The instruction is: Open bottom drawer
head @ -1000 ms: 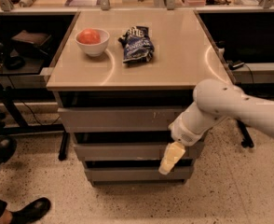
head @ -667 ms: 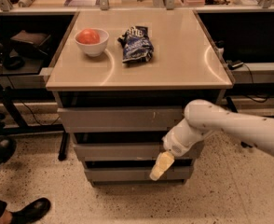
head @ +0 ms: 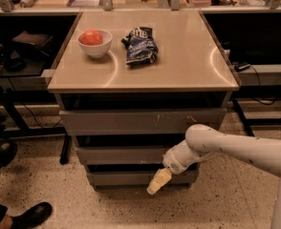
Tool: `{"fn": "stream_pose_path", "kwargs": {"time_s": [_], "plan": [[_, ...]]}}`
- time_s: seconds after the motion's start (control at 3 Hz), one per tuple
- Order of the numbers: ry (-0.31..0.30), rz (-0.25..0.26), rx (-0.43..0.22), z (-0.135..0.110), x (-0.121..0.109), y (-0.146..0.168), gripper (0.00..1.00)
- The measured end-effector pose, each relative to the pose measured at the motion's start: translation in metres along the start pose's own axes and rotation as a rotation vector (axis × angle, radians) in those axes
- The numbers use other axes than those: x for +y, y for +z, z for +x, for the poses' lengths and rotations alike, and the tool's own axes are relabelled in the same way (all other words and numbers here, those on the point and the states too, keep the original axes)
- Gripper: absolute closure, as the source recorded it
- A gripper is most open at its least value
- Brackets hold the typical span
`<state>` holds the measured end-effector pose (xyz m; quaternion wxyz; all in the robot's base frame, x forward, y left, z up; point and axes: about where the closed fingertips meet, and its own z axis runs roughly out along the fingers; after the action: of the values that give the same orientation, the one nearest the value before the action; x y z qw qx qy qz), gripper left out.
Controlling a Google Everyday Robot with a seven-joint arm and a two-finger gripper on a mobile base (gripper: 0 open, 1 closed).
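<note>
Pincer (head: 158, 181) first: its pale yellow tip sits low in the frame, a little right of centre, pointing down and to the left. It lies over the lower edge of the bottom drawer (head: 121, 178). Whether it touches the drawer front cannot be told, but the pincer is apart. The white arm (head: 236, 149) comes in from the lower right edge of the frame and bends at a round joint in front of the cabinet's right side.

The bottom drawer is the lowest of three grey fronts, just above the speckled floor (head: 59, 194), and it looks closed. The middle drawer (head: 121, 155) and the top drawer (head: 131, 122) sit above it.

Compared with a second ago, the pincer has moved lower and further left, from the level of the middle drawer down to the bottom one. The arm's round joint has also dropped, from beside the top drawer to beside the middle one. All three drawer fronts look as they did then.

On the tabletop (head: 193, 56), a white bowl (head: 95, 50) holding a red-orange round fruit (head: 91, 37) stands at upper left. A dark crumpled snack bag (head: 139, 46) lies just to its right. Both are where they were. A black shoe (head: 33, 213) shows in the lower left corner.
</note>
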<state>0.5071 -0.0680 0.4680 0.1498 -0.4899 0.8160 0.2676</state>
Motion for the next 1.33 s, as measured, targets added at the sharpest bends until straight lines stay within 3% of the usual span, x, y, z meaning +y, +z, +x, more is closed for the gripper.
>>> {"fn": "stream_pose_path", "kwargs": {"time_s": [0.33, 0.67, 1.0, 1.33], "plan": [[0.001, 0.01, 0.0, 0.0, 0.001, 0.004, 0.0], [-0.006, 0.06, 0.125, 0.032, 0.003, 0.036, 0.0], [-0.006, 0.093, 0.345, 0.123, 0.011, 0.086, 0.0], [-0.029, 0.124, 0.421, 0.153, 0.012, 0.088, 0.0]]}}
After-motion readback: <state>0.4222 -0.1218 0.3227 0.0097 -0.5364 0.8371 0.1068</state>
